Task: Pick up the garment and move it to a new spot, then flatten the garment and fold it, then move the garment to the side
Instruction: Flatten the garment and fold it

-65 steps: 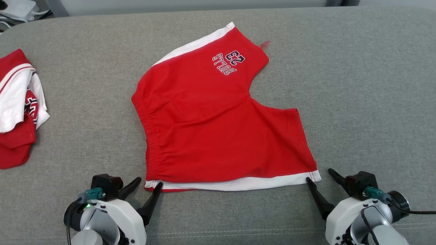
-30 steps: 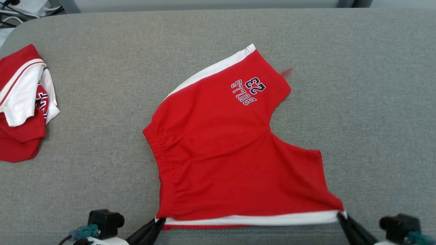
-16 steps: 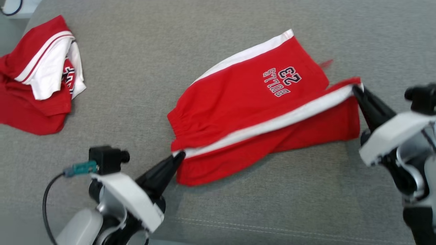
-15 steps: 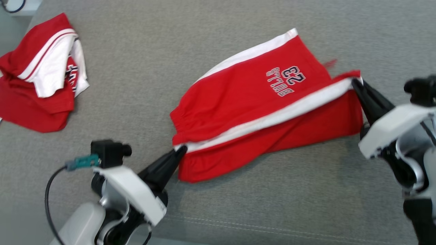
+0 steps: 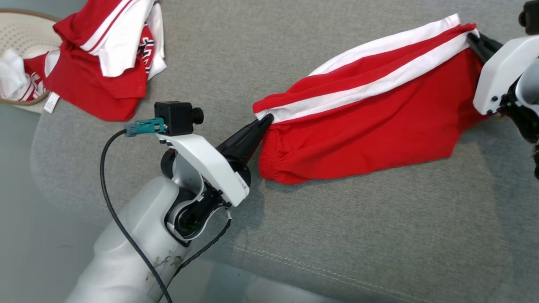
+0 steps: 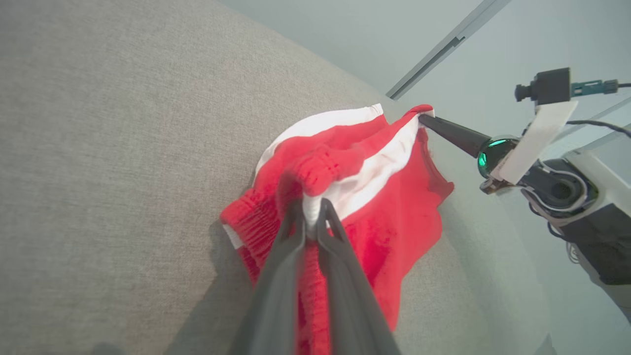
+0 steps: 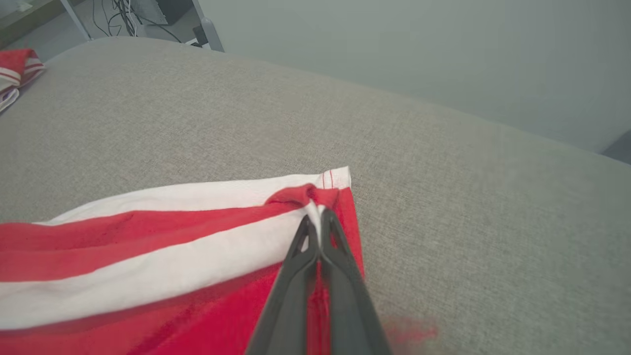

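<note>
- Fingers (image 6: 278,276) of the left gripper (image 5: 266,121): pressed together on the white-edged waistband corner of the shorts (image 5: 370,122), just short of the centre of the head view. The pinch is at the tips only, probably so the corner can be laid down cleanly.
- Fingers (image 7: 340,276) of the right gripper (image 5: 470,38): clamped on the white hem corner at the leg end, at 2 o'clock in the head view. The two grips hold one long edge taut between them.
- Cushion (image 5: 337,235): grey woven fabric, the work surface, with bare room at 5 and 6 o'clock.
- Shorts: red with a white stripe (image 5: 358,90), stretched from the centre toward 2 o'clock. The raised edge is carried over the half lying on the cushion, with the red cloth hanging below it. Judged mid-fold, lengthwise, the top half not yet laid down.
- Heap of clothes (image 5: 105,63): red and white, at 10 to 11 o'clock, well apart from the shorts. Judged to be set aside.
- Basket (image 5: 21,29): pale, perforated, at 10 o'clock, off the cushion's edge, with the heap spilling against it.
- Waistband (image 5: 271,170): gathered elastic, drooping just below the left pinch.
- Camera (image 5: 177,117): black, on the left wrist.
</note>
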